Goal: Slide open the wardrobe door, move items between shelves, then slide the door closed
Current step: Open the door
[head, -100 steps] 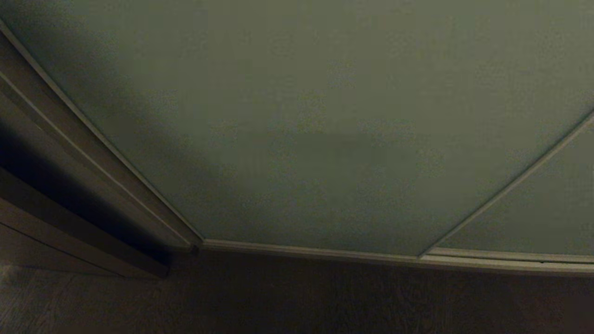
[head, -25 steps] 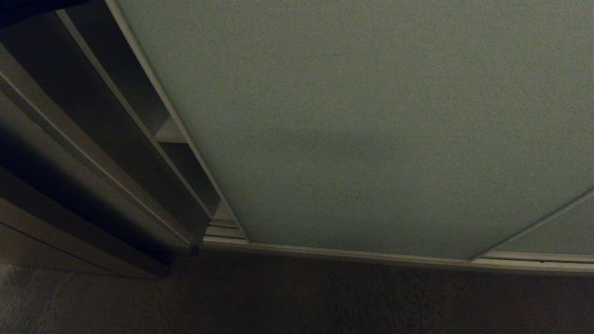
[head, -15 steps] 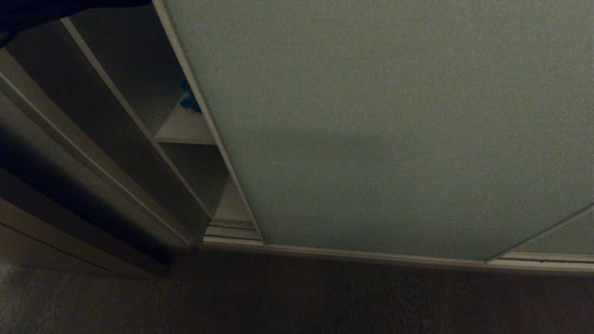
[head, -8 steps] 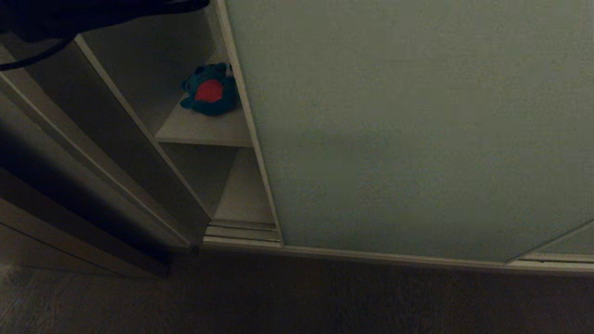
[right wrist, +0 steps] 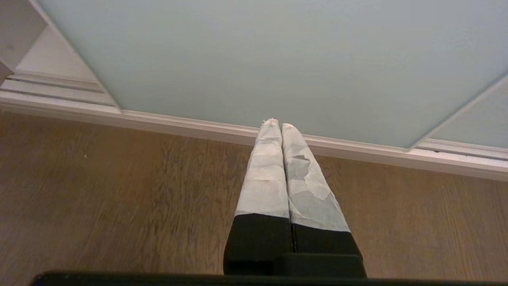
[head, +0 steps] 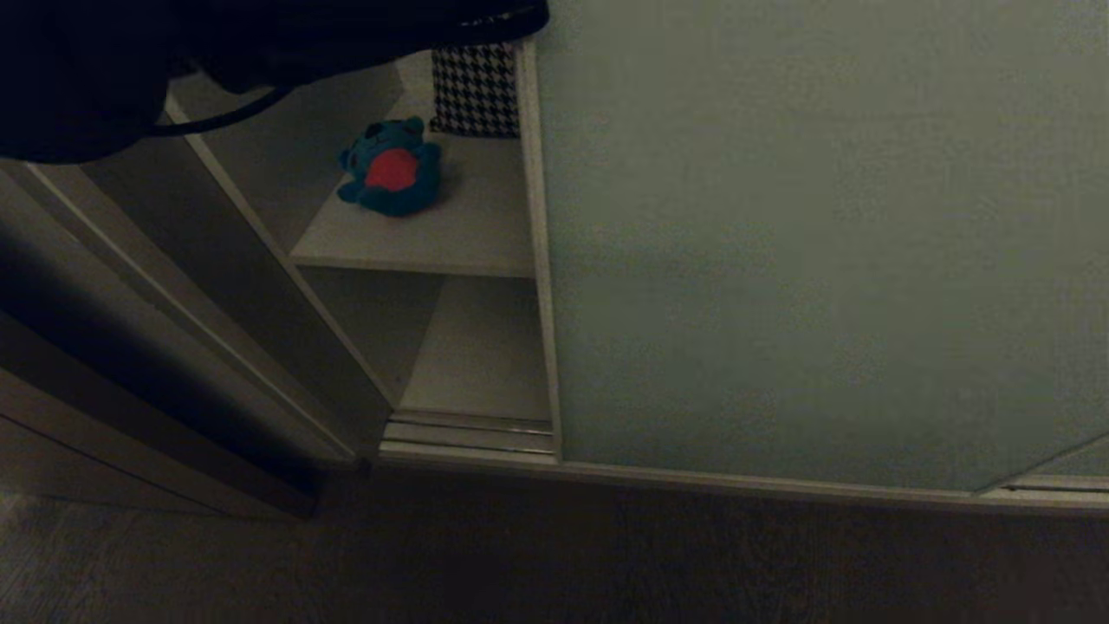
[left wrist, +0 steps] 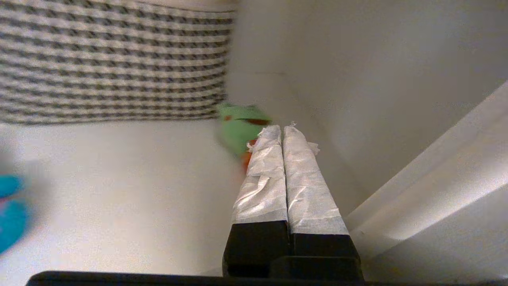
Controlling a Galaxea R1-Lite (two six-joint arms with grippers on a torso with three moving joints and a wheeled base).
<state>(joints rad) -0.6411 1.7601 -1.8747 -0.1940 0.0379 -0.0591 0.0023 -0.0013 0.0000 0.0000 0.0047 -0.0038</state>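
Note:
The pale grey-green sliding wardrobe door [head: 797, 260] stands partly open, its framed left edge [head: 539, 260] right of the gap. In the gap a teal-blue bear with a red belly [head: 390, 178] lies on a white shelf [head: 450, 238], with a lower shelf [head: 481, 364] beneath. My left arm [head: 260, 35] reaches across the top of the head view toward the door's edge. My left gripper [left wrist: 282, 129] is shut and empty inside the compartment, next to the door's frame [left wrist: 436, 178]. A green frog [left wrist: 238, 129] sits just beyond its tips. My right gripper [right wrist: 276, 124] is shut and parked low.
A black-and-white houndstooth box [head: 475, 91] stands at the back of the bear's shelf, also the houndstooth box [left wrist: 111, 67] beside the frog. Pale, shadowed panelling [head: 130, 347] flanks the opening on the left. A wooden floor [right wrist: 119, 198] and the door's bottom track [head: 468, 433] lie below.
The door has slid to the right and the gap has widened. The bear and the houndstooth box have come into view. My left arm has swung right along with the door's edge.

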